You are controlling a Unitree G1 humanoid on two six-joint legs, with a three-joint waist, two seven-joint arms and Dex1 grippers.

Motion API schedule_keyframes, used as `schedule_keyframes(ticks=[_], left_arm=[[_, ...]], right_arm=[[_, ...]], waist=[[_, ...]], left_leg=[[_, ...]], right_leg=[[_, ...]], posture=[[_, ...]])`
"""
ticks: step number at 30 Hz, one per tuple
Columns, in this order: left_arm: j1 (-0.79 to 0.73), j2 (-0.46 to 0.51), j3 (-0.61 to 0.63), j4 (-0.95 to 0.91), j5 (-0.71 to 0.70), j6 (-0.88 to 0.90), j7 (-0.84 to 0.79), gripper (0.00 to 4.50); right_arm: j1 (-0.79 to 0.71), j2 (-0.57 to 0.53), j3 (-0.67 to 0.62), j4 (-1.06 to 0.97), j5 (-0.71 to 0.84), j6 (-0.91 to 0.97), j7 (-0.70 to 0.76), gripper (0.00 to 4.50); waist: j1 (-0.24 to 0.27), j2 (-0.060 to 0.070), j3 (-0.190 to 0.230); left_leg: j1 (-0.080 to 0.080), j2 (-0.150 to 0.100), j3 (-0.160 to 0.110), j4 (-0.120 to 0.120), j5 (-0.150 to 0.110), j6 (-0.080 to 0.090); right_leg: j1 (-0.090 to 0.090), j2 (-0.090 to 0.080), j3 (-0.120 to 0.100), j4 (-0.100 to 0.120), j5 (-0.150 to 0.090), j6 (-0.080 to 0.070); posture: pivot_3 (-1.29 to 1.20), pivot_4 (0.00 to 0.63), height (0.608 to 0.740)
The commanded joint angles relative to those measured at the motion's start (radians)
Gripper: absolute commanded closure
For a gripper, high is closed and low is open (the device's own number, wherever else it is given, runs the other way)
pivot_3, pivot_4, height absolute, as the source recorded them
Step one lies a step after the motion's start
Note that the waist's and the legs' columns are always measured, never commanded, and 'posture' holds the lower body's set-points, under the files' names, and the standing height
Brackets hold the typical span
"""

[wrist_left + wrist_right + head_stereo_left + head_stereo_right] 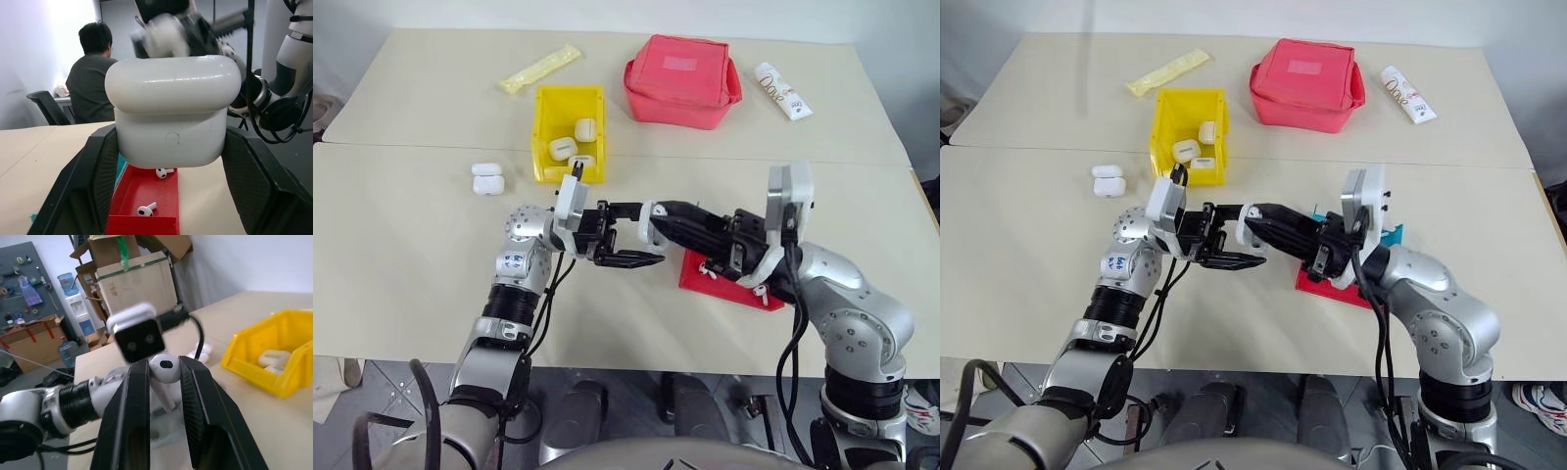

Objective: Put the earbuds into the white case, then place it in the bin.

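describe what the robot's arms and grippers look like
Both arms are silver-grey metal with rounded joint housings and black ribbed collars; black cables loop alongside each forearm. The left gripper and right gripper each have two broad matte-black fingers. Each wrist carries a white boxy camera module; small blue markings sit on the left forearm.

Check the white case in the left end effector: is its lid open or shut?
Open. The white case sits clamped in the left end effector, lid up, tipped back toward the left wrist camera.
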Motion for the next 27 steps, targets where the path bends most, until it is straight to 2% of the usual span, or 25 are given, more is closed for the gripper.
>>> schedule_keyframes(ticks=[1, 16, 27], left_arm=[[-0.029, -0.012, 0.017, -0.045, -0.032, 0.009, 0.017, 1.72], [-0.031, -0.022, 0.040, -0.076, -0.049, 0.044, 0.050, 1.72], [-0.017, -0.020, 0.037, -0.070, -0.031, 0.004, 0.027, 1.72]], right_arm=[[0.014, -0.008, 0.021, -0.001, -0.002, -0.031, 0.011, 4.01], [0.062, -0.067, 0.060, 0.078, -0.066, -0.117, 0.046, 4.01], [0.065, -0.167, 0.102, 0.098, -0.059, -0.059, 0.060, 4.01]], waist=[[0.001, 0.000, 0.000], [0.001, 0.000, 0.000], [0.001, 0.000, 0.000]], left_leg=[[0.000, 0.000, 0.000, 0.000, 0.000, 0.000], [0.000, 0.000, 0.000, 0.000, 0.000, 0.000], [0.000, 0.000, 0.000, 0.000, 0.000, 0.000]], right_leg=[[0.000, 0.000, 0.000, 0.000, 0.000, 0.000], [0.000, 0.000, 0.000, 0.000, 0.000, 0.000], [0.000, 0.000, 0.000, 0.000, 0.000, 0.000]], posture=[[0.00, 0.150, 0.740], [0.00, 0.150, 0.740], [0.00, 0.150, 0.740]])
